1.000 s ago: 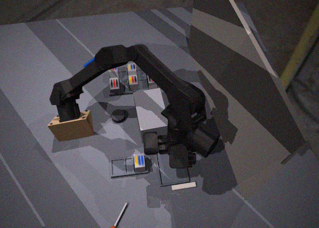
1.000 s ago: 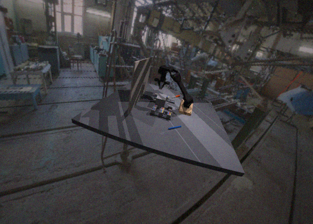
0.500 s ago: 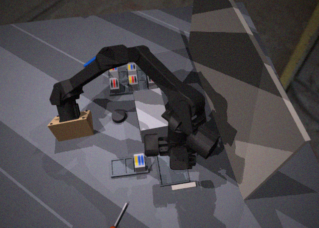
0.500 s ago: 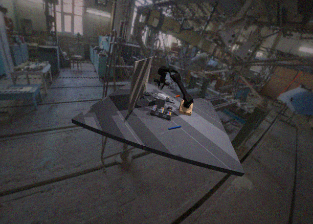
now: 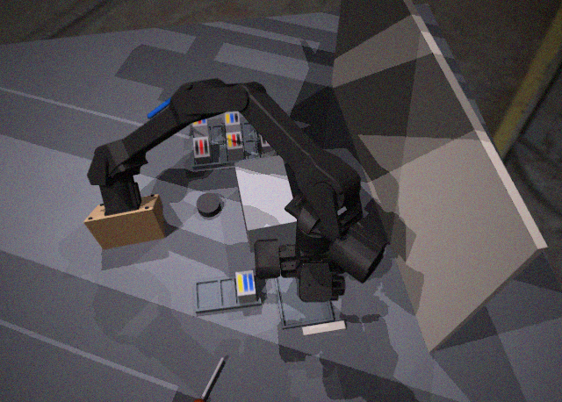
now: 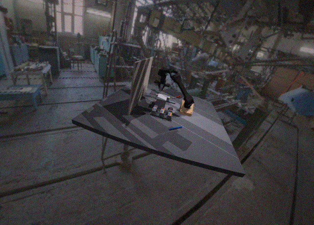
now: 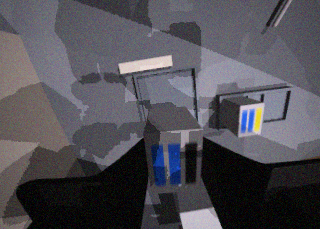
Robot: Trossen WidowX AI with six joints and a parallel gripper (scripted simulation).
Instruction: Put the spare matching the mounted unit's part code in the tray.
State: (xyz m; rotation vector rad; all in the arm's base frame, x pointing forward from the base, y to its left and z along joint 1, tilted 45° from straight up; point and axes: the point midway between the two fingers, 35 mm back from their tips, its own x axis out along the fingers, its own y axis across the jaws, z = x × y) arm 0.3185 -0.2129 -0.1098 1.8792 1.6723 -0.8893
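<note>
My gripper [image 5: 290,267] [image 6: 162,85] [image 7: 169,137] is shut on a grey block, raised above the table on the near side of the tray in the wrist view. The held block [image 7: 174,134] shows two blue bars and one black bar; it is hidden in the top view. The tray [image 5: 292,312] [image 7: 167,91] is a thin-rimmed rectangle, empty where visible, partly covered by the gripper or block. A block with one yellow and two blue bars [image 5: 245,283] [image 7: 251,119] sits in an end slot of a small holder [image 5: 208,296] [image 7: 276,108]. Which unit is mounted I cannot tell for certain.
A rack [image 5: 215,165] holds several bar-coded blocks at the back. A white-topped box [image 5: 265,191] stands between rack and tray. A tall panel [image 5: 453,198] [image 6: 140,83] leans at the right. A dark disc [image 5: 208,204], a pale strip [image 5: 324,327] [image 7: 145,64] and a screwdriver [image 5: 212,377] lie around.
</note>
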